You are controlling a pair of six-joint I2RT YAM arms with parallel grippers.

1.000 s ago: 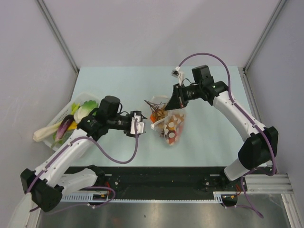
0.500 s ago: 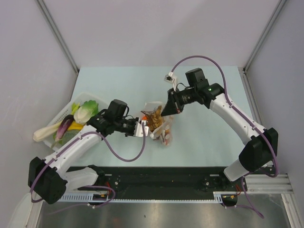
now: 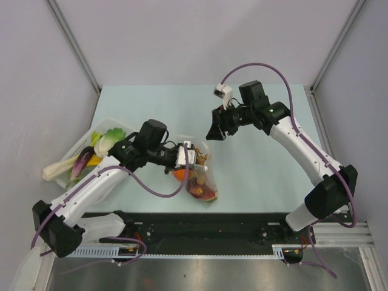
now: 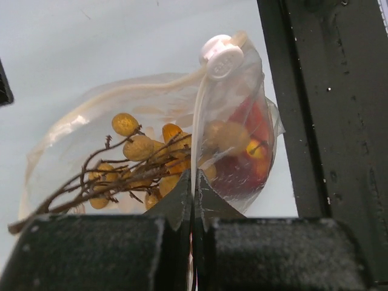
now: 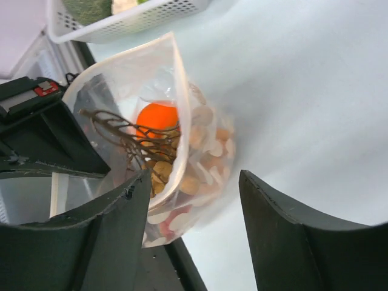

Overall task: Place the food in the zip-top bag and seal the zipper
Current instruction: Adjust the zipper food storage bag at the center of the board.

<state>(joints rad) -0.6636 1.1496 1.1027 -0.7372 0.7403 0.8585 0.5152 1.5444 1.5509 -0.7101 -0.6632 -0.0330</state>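
The clear zip-top bag hangs near the table's front middle, its mouth agape. Inside it are an orange piece of food, a tan berry bunch on brown twigs and a red piece. The whitish zipper curves along the top edge to a white slider. My left gripper is shut on the bag's edge strip. My right gripper stands open above and behind the bag, holding nothing.
A white slotted tray at the left table edge holds more food: a green-and-white vegetable, a purple eggplant and a long white root. The black base rail runs just below the bag.
The left gripper has moved in and shut on the bag's edge. The right gripper has opened, let go of the bag and drawn back. The bag has shifted left and toward the front edge.
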